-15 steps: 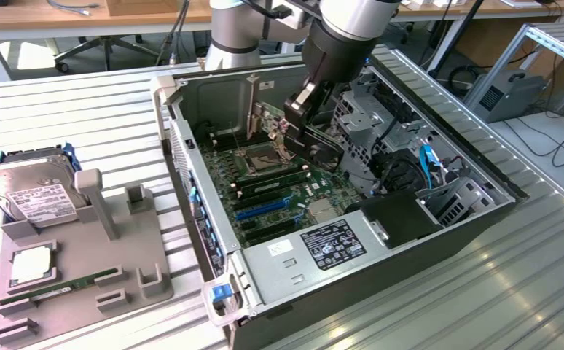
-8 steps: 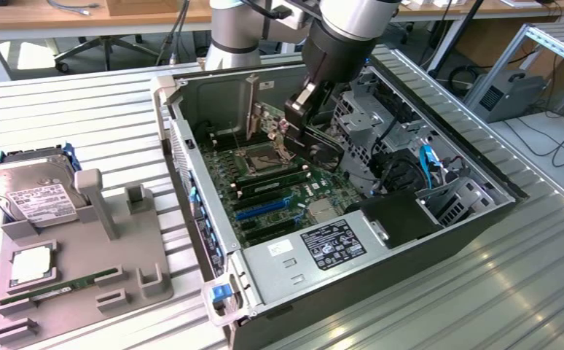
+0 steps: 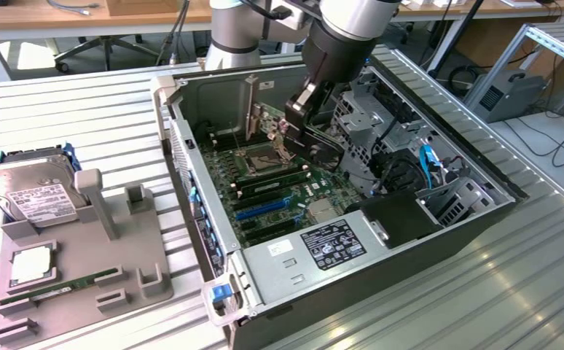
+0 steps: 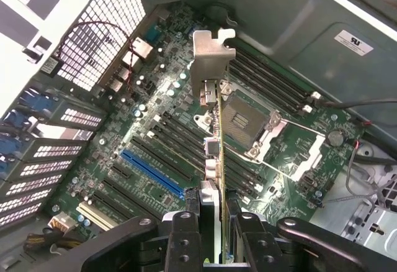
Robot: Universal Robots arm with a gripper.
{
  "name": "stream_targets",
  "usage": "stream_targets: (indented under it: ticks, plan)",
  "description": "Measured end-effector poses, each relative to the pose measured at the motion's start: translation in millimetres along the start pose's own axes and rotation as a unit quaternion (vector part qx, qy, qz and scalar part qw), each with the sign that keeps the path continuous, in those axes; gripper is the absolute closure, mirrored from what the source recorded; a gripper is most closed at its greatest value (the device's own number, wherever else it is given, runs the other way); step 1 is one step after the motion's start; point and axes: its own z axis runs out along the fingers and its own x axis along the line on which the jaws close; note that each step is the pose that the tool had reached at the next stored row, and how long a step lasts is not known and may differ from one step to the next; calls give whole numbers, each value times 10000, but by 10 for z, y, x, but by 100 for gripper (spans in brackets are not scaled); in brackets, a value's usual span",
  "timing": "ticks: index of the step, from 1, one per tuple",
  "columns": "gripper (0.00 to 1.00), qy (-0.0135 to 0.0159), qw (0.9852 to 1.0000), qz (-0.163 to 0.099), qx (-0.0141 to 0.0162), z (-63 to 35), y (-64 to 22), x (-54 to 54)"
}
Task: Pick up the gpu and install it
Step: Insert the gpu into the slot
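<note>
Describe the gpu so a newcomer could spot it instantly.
Find the open computer case on the slatted metal table. Inside, over the motherboard, the hand grips the gpu, a thin card seen edge-on. Its silver bracket at one end sets it apart from the green memory stick and labelled hard drive on the grey tray outside.

The scene is showing one case, one gpu, one tray, one drive, one processor and several memory sticks.
</note>
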Motion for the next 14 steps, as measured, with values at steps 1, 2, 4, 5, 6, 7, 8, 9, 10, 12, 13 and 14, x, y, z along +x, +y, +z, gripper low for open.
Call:
stream_targets:
  ticks: [1, 2, 4, 5, 6, 7, 8, 9, 10, 12, 13, 14]
  plan:
    - [73, 2, 10000, -15, 0, 0, 0, 0]
    - [73, 4, 10000, -28, 0, 0, 0, 0]
    - [73, 8, 10000, -56, -1, 0, 0, 0]
    - [73, 10, 10000, -66, -1, 0, 0, 0]
    - [73, 11, 10000, -74, 0, 0, 0, 0]
    - [73, 13, 10000, -84, -1, 0, 0, 0]
    - [73, 14, 10000, -93, -1, 0, 0, 0]
    - [73, 16, 9999, -103, -1, 0, 0, 0]
    - [73, 17, 9999, -113, -1, 0, 0, 0]
    - [73, 20, 9999, -134, -1, 0, 0, 0]
    - [73, 22, 9999, -143, -1, 0, 0, 0]
    - [73, 23, 9999, -154, -2, 0, 0, 0]
